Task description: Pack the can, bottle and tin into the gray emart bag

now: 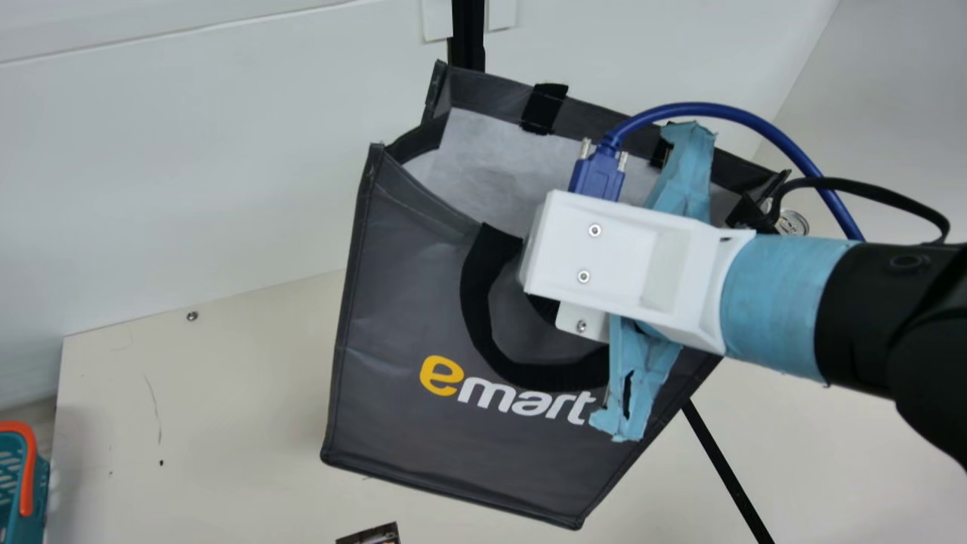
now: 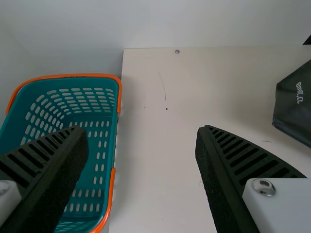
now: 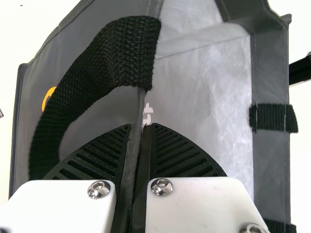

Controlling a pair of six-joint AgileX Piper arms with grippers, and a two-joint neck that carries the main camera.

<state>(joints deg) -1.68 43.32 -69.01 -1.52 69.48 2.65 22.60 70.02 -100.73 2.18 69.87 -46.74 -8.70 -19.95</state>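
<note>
Right gripper (image 1: 634, 242) clamped right on the gray emart bag (image 1: 400, 302), gripping its near rim!
The bag sits open-topped toward the table's (image 1: 227, 400) far side; the left gripper (image 2: 142, 132), fingers wide apart, looks down on a teal basket (image 2: 116, 141) at left.

A plain pale wall (image 1: 189, 189) rises behind the cream table (image 1: 227, 423) and meets another wall (image 1: 891, 98) at the main view's upper right. A small screw (image 1: 192, 316) and a dark speck (image 1: 161, 462) mark the tabletop under soft light.
</note>
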